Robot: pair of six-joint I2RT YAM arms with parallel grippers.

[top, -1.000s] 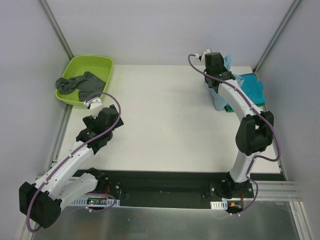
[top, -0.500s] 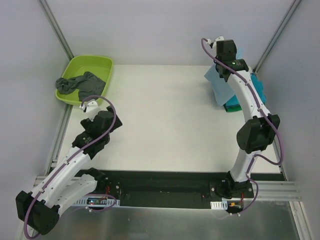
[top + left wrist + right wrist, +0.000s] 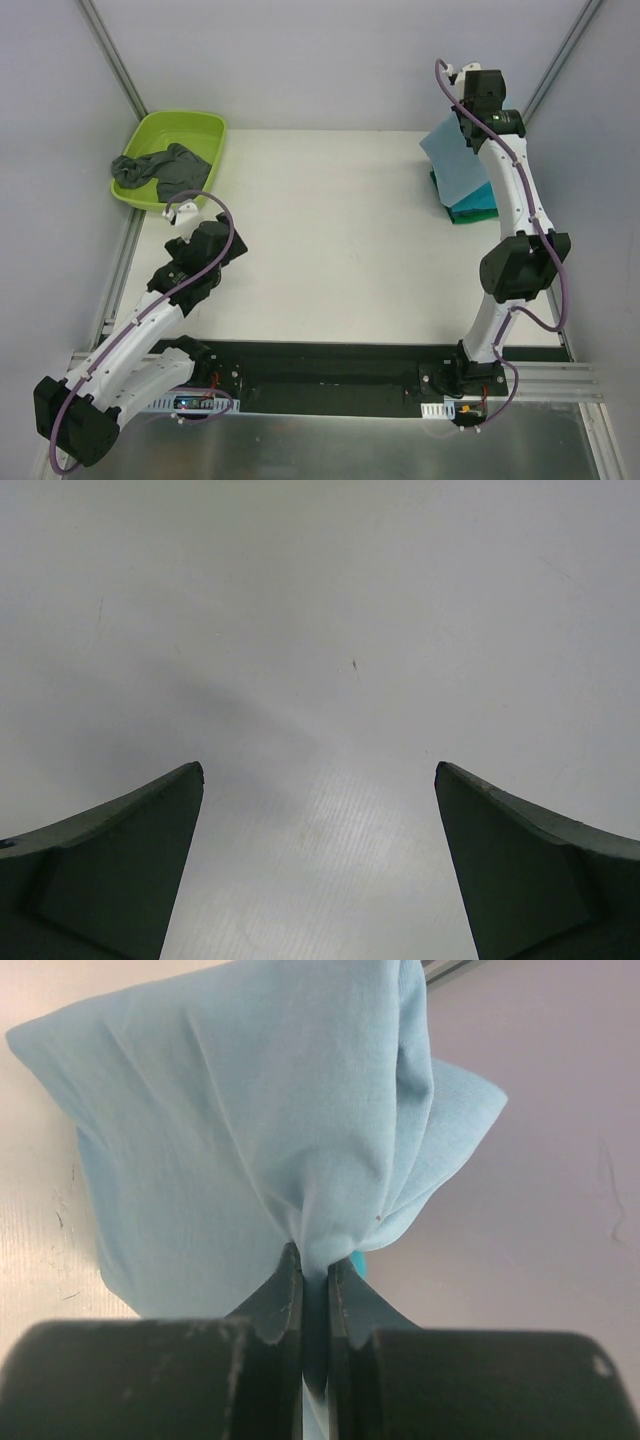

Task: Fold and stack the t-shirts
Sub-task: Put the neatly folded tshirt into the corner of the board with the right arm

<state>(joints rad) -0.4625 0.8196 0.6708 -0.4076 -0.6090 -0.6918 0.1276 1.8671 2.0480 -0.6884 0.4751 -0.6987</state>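
Holding light blue t-shirt (image 3: 458,168) aloft at two o'clock.
Clamped tight in right gripper (image 3: 314,1260); left gripper (image 3: 320,775) spread wide, empty, at eight o'clock.

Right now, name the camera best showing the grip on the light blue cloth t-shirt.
Right wrist: the right gripper pinches the light blue cloth t-shirt close up. Top external shows it hanging, small; left wrist misses it.

Right gripper (image 3: 315,1262): moved back and to the right; light blue t-shirt (image 3: 460,165) lifted, now hanging spread over folded teal t-shirts (image 3: 480,206).
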